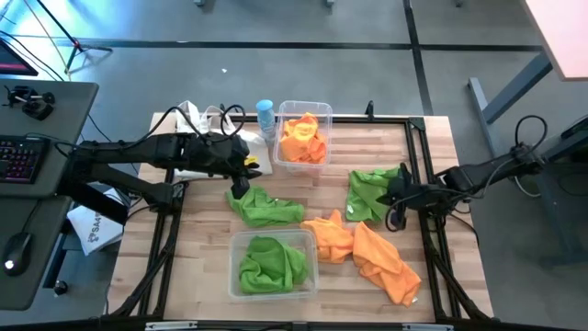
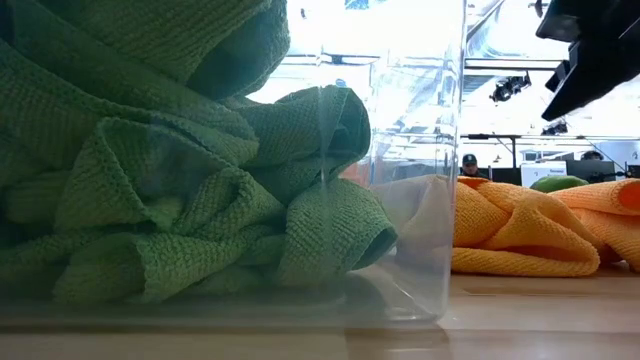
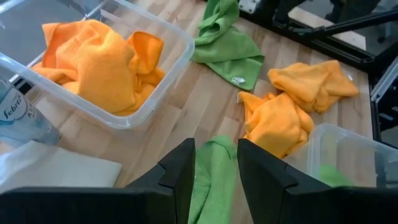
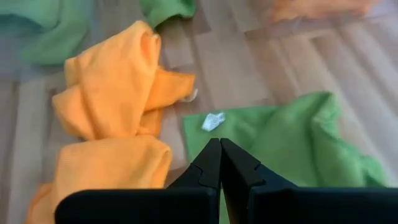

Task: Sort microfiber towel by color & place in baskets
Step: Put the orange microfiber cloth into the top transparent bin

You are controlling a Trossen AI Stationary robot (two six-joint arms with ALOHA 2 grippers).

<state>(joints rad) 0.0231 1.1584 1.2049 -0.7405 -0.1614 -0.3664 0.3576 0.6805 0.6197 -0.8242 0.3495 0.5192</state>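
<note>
Left gripper hangs with its two dark fingers spread apart, over a strip of green towel that lies crumpled on the wooden table between the two baskets; whether the fingers actually touch the cloth I cannot tell. Right gripper sits over at the far side with its fingers pressed together on nothing, poised just above another green towel with a small white tag on it. Beside that towel, toward the table's near edge, lie two loose orange towels, bunched and touching each other, one of them against the near basket's corner. That near basket is a clear bin stuffed with green cloths, their folds pressing the see-through wall. At the back edge of the table the other clear basket holds a heap of orange cloths, well apart from the left gripper's fingers. Next to it stands a small plastic bottle, and a white canvas bag lies partly under the left arm.
</note>
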